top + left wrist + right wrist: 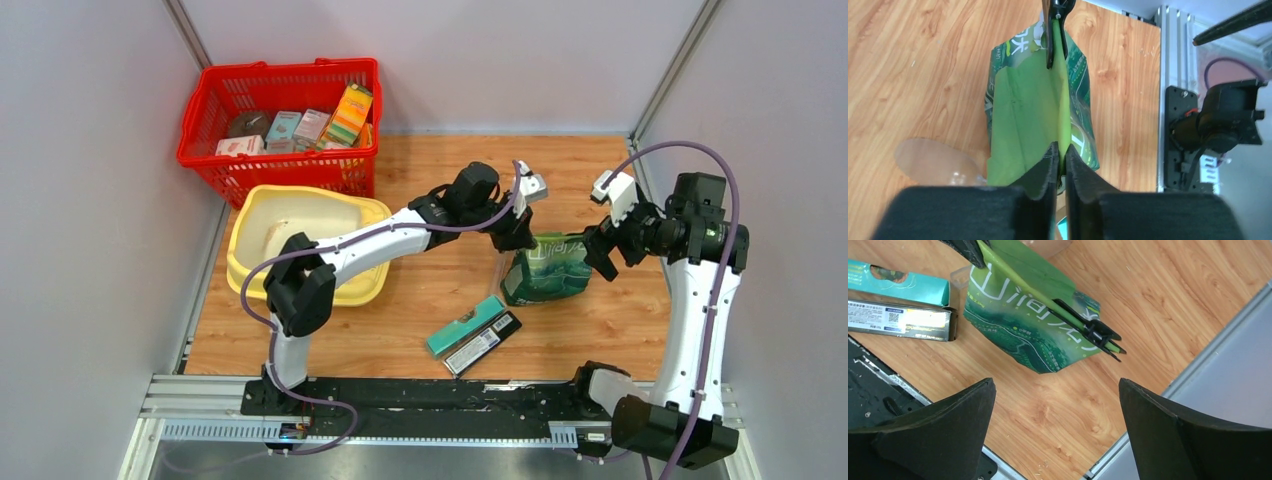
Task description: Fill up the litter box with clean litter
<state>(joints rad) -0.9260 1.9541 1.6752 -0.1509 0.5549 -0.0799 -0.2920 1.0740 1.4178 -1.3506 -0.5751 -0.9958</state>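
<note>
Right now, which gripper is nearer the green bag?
Left. The left gripper pinches the top edge of the green bag; the right gripper hangs open beside it, not touching.

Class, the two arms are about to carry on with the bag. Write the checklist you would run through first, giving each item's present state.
1. Left pincer shut on the top edge of the green bag: ok.
2. Right pincer open, near the bag's clipped end: ok.
3. Black clip off the bag's mouth: not ok, it clamps the edge.
4. Litter box open side up: ok.
5. Bag's contents: cannot tell, mouth is shut.
</note>
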